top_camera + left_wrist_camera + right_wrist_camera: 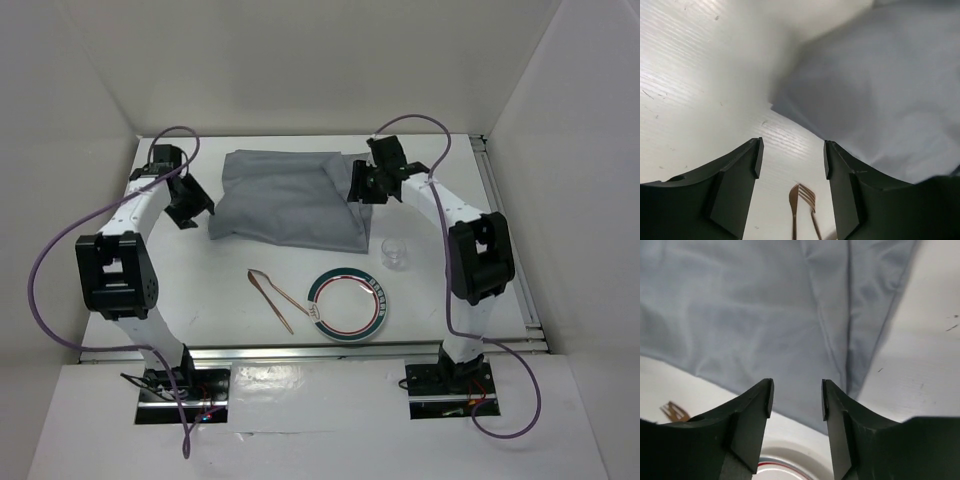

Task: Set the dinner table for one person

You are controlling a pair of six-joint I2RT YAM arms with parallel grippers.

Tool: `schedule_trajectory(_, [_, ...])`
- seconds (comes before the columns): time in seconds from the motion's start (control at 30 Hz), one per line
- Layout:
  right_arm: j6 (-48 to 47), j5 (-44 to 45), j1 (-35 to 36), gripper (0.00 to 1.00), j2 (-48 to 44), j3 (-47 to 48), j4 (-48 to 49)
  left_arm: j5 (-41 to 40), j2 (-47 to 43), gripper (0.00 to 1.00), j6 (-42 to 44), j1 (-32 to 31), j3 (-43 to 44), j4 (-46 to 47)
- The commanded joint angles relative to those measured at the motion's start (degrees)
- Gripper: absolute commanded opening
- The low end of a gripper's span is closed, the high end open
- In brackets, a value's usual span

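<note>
White walls close in the dinner table (250, 320) on three sides; its matte white top fills the floor of the enclosure, with both arm bases bolted along its near edge. Toward the far edge, about midway between the two far corners, lies a rumpled grey cloth (290, 200); its near border sags toward the table's middle. The left gripper (197, 210) hangs at the cloth's left side, toward the far left corner; in the left wrist view its jaws stand spread with nothing between them, and the cloth's corner (875, 95) lies just ahead of the fingers (737, 185). The right gripper (362, 186) sits over the cloth's right side, toward the far right corner; in the right wrist view its jaws are likewise spread and hold nothing, with a fold of the cloth (790, 315) ahead of them. Nearer the near edge, right of centre, rests a round plate (348, 305) with a dark rim band; a small clear glass (396, 251) stands just beyond it toward the right edge; two slim copper-coloured utensils (275, 295), one a fork (802, 197), lie in a narrow V left of the plate.
</note>
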Motion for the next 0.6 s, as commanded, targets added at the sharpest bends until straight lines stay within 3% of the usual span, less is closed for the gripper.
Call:
schedule_trajectory(0.0, [-2.26, 5.86, 0.52, 0.56, 2.48, 4.57, -3.45, 5.14, 3.87, 0.69, -2.03, 2.27, -0.42, -0.72])
schedule_trajectory(0.03, [-1.74, 5.86, 0.53, 0.64, 2.49, 4.57, -3.99, 6.02, 4.40, 0.70, -2.55, 2.80, -1.20, -0.73])
schedule_trajectory(0.13, [2.13, 4.37, 0.53, 0.99, -0.04, 0.63, -1.99, 8.92, 4.93, 0.72, -4.05, 3.41, -3.40, 0.76])
schedule_trajectory(0.3, [2.68, 4.37, 1.15, 0.99, -2.61, -5.36, 2.16, 13.84, 8.71, 0.74, -6.15, 3.42, -3.40, 2.08])
schedule_trajectory(0.43, [-1.19, 6.99, 3.25, 0.97, 1.60, -0.54, -0.21, 16.21, 11.43, 0.75, -7.92, 3.94, -4.55, 6.20])
schedule_trajectory(0.57, [-4.80, 11.74, 5.18, 0.92, 7.65, 6.05, -0.91, 15.70, 17.14, 0.71, -8.71, 3.94, 0.98, 4.56])
